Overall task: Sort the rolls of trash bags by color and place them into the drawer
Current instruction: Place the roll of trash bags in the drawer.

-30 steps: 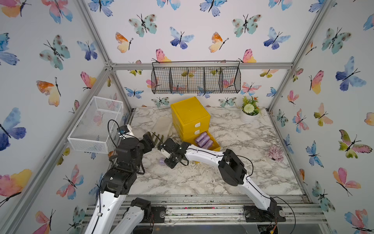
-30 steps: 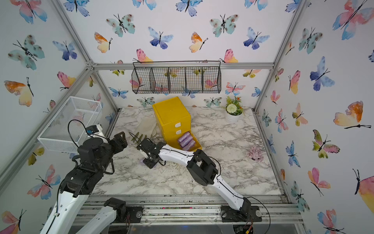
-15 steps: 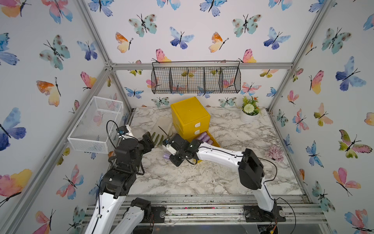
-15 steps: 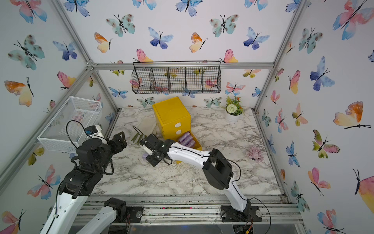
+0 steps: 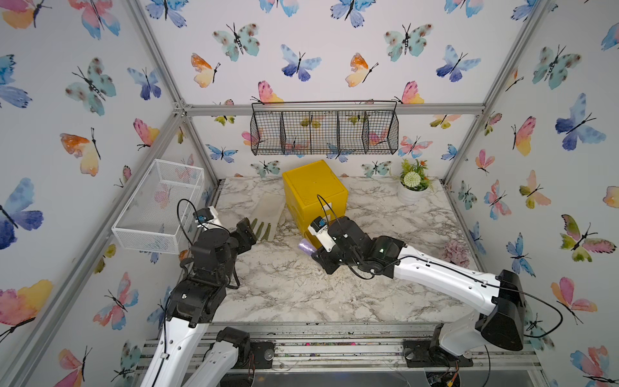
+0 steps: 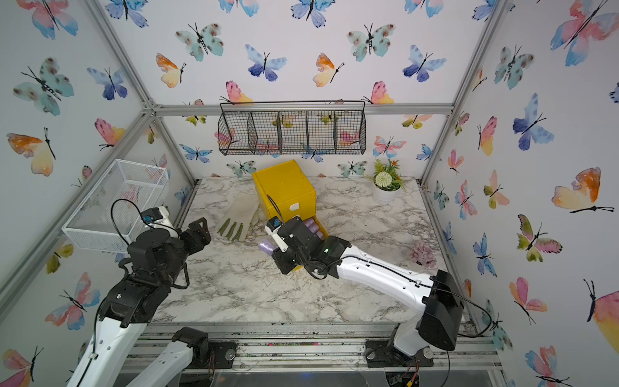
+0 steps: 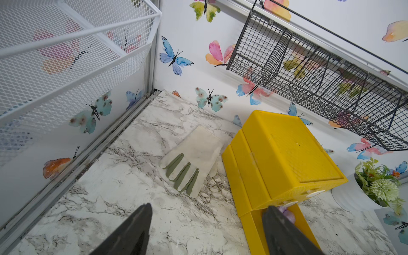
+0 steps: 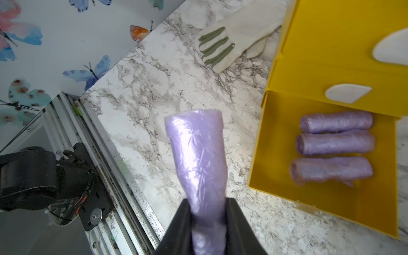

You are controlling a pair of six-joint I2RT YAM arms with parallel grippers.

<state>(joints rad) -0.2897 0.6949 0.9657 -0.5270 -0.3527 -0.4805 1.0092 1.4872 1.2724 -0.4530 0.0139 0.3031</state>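
My right gripper (image 8: 208,205) is shut on one end of a lilac roll of trash bags (image 8: 198,154), held above the marble just left of the open drawer. In both top views that roll (image 5: 306,247) (image 6: 267,247) sticks out left of the right wrist. The open bottom drawer (image 8: 260,143) of the yellow cabinet (image 5: 313,191) holds three lilac rolls (image 8: 335,142) lying side by side. My left gripper (image 7: 207,207) (image 5: 246,231) hovers open and empty over the table's left side, pointing towards the glove and the cabinet. No green or pink rolls show.
A cream glove with green fingers (image 5: 268,214) lies left of the cabinet. A white mesh basket (image 5: 157,204) hangs on the left wall and a black wire basket (image 5: 323,132) on the back wall. A potted plant (image 5: 412,187) stands back right, a pinkish flower (image 5: 455,251) at the right.
My right arm has carried the lilac roll to the right, closer to the open drawer, with its jaws tightened on it. The left arm has stayed put.
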